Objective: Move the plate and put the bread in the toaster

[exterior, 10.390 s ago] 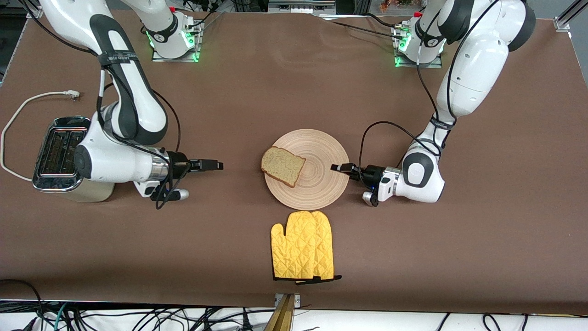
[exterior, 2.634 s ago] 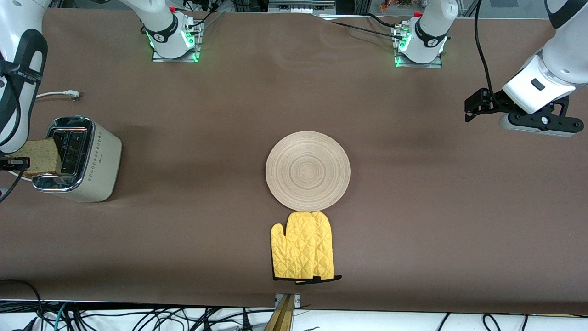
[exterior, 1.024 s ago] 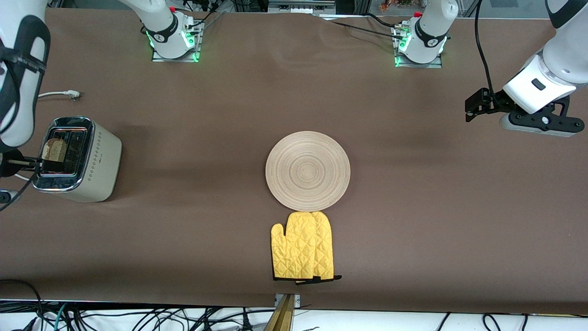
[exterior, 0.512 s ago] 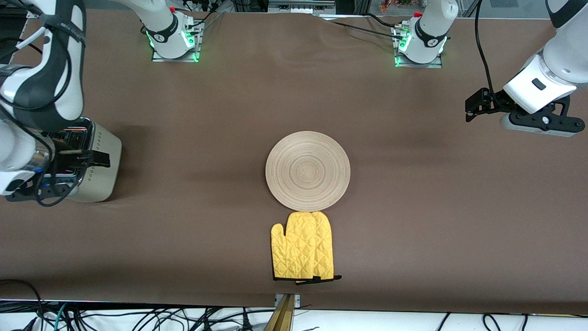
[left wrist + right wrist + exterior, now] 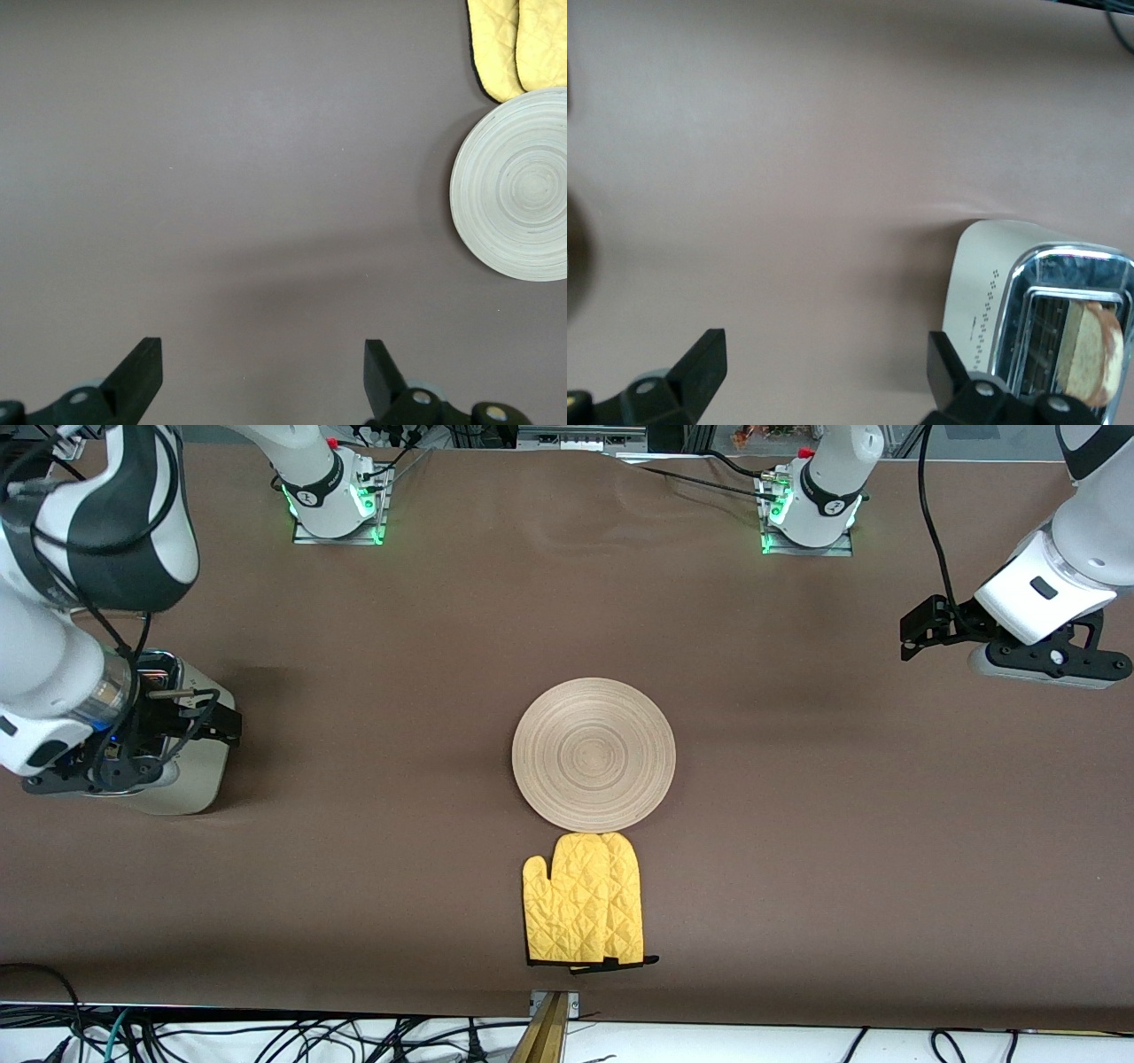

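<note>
The round light-wood plate [image 5: 594, 753] lies on the table's middle with nothing on it; it also shows in the left wrist view [image 5: 523, 186]. The cream toaster [image 5: 199, 771] stands at the right arm's end, mostly hidden by the right arm. In the right wrist view the toaster [image 5: 983, 292] shows its chrome top, and the brown bread [image 5: 1096, 350] stands in one slot. My right gripper [image 5: 221, 724] [image 5: 824, 372] is open and empty, over the toaster's edge toward the table's middle. My left gripper [image 5: 917, 629] [image 5: 261, 376] is open and empty, waiting above bare table at the left arm's end.
A yellow quilted oven mitt [image 5: 585, 899] lies just nearer the front camera than the plate, touching its rim; it also shows in the left wrist view [image 5: 514, 44]. The arm bases [image 5: 337, 496] [image 5: 806, 505] stand along the back edge.
My right gripper let go of the bread in the toaster slot, then rose and moved toward the table's middle. The left arm has risen and moved away from the plate.
</note>
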Available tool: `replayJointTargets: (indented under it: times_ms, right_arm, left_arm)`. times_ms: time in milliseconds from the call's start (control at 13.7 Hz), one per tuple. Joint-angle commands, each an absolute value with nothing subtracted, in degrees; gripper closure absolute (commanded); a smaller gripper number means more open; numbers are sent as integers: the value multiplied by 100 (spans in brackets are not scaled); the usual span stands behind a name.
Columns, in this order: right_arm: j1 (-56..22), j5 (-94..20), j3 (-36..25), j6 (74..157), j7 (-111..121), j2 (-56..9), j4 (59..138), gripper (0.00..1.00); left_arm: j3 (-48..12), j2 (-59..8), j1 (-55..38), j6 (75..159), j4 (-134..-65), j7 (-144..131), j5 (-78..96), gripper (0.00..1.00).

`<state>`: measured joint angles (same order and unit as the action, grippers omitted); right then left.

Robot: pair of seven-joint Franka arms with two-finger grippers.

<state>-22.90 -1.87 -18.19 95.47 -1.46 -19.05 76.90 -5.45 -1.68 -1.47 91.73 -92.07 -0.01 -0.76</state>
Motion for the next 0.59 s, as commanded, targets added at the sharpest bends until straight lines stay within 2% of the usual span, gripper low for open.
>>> replayJointTargets:
  times_ms: [0, 146, 512]
  right_arm:
    - [-1724, -35, -1100, 9764, -677, -1048, 8619, 0]
    - [-1382, -70, -784, 9730, -694, -827, 8771, 0]
    - [-774, -70, -545, 9703, -606, -616, 9113, 0]
  left_arm:
    - [-571, -167, -114, 9053, -9105, 26, -264, 0]
    - [-571, -167, -114, 9053, -9097, 18, -264, 0]
    - [-554, -167, -105, 8991, -9105, 35, -264, 0]
